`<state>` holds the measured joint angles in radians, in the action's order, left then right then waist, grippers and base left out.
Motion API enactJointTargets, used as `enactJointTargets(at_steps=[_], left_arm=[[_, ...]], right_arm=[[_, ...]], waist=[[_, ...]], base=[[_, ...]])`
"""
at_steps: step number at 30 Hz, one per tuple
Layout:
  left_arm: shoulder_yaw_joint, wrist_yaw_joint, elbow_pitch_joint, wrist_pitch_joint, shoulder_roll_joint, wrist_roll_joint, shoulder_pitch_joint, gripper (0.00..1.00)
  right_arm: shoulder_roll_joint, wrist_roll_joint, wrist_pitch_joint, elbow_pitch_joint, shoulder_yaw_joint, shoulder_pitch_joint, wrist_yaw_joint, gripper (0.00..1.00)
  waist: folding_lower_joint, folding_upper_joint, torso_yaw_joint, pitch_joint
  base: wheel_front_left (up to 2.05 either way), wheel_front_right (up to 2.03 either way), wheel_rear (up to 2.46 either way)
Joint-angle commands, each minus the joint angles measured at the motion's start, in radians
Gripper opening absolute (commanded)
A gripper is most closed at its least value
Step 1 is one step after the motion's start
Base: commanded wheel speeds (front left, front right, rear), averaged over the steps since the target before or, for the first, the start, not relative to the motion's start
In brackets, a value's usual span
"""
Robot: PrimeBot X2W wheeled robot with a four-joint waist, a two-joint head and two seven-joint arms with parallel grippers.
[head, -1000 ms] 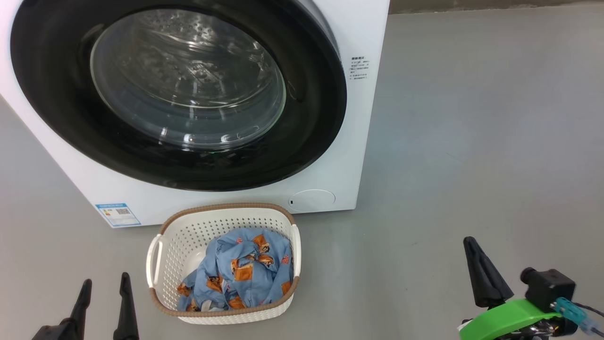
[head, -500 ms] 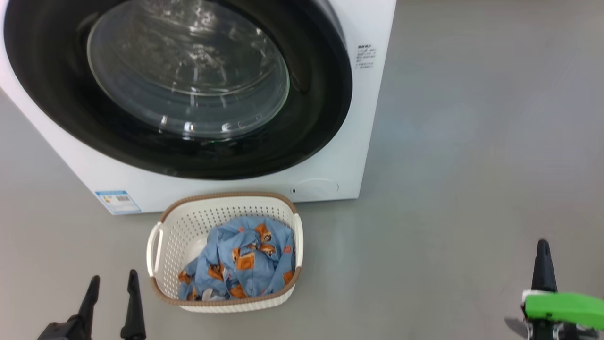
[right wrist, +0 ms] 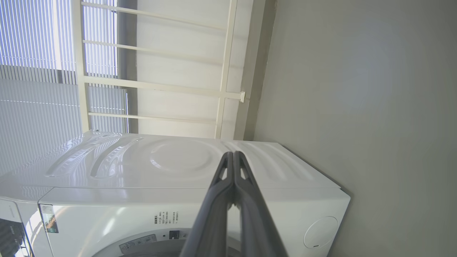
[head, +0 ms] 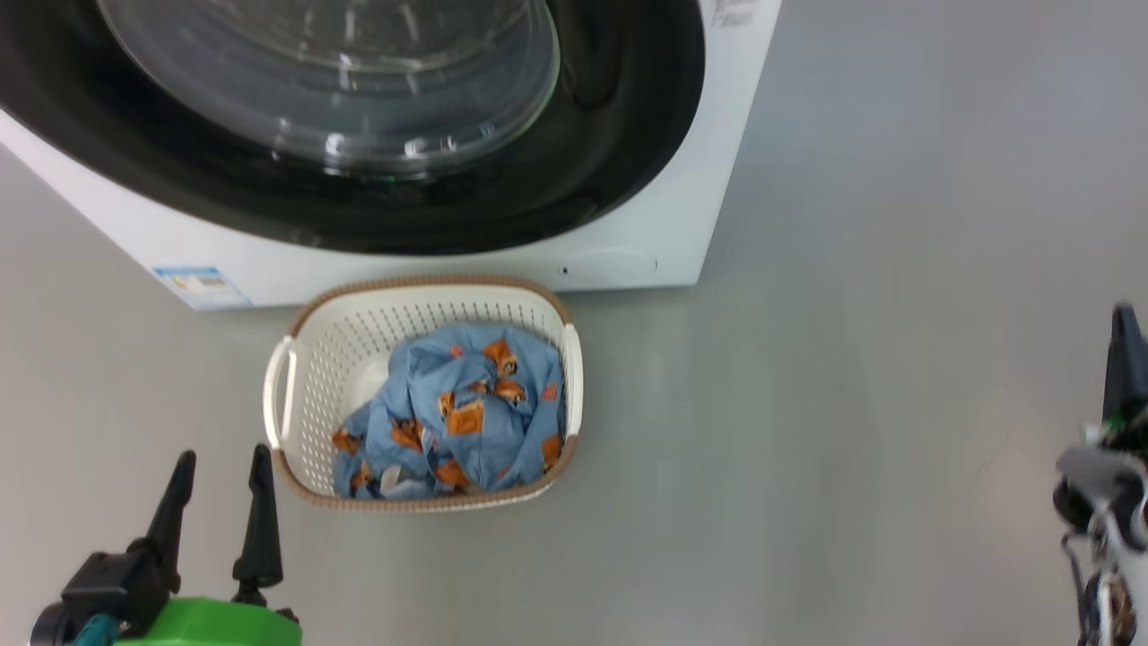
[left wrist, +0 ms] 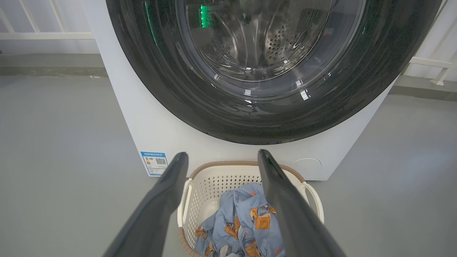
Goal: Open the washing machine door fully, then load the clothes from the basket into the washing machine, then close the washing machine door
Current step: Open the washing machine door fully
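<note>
Zero clothes [head: 466,413] loaded; door [head: 619,152] looks shut: opening step in hand. Left gripper [head: 222,458] spread, right gripper [right wrist: 234,154] pressed together, both empty. Next: catch door edge, pull.

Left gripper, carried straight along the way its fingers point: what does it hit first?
The left gripper would probably meet the lower rim of the large round glossy black washing machine door first, passing over the cream perforated plastic basket; depth is unclear.
</note>
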<state>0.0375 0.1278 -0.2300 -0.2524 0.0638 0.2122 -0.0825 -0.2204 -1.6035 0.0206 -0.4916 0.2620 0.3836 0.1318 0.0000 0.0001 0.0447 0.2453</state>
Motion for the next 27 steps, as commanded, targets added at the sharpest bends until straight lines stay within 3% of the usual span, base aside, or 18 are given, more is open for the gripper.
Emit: enactJointTargets(at_steps=[1, 10, 27], left_arm=[[0.026, 0.003, 0.036, -0.009, 0.028, 0.007, -0.036, 1.00], [0.002, 0.003, 0.092, -0.009, 0.057, 0.009, -0.047, 1.00], [0.025, 0.003, 0.134, -0.009, 0.068, 0.014, -0.064, 1.00]], right_arm=[[-0.028, -0.022, -0.055, 0.025, -0.022, 0.060, -0.001, 0.00], [-0.085, -0.028, -0.258, 0.069, -0.063, 0.254, -0.001, 0.00], [-0.058, 0.023, -0.460, 0.188, -0.225, 0.528, -0.001, 0.00]], waist=[[0.0000, -0.0001, 0.013, 0.084], [0.0000, -0.0001, 0.031, 0.218], [0.0000, -0.0001, 0.060, 0.339]], base=[[0.00, 0.00, 0.00], [0.00, 0.00, 0.00], [0.00, 0.00, 0.00]])
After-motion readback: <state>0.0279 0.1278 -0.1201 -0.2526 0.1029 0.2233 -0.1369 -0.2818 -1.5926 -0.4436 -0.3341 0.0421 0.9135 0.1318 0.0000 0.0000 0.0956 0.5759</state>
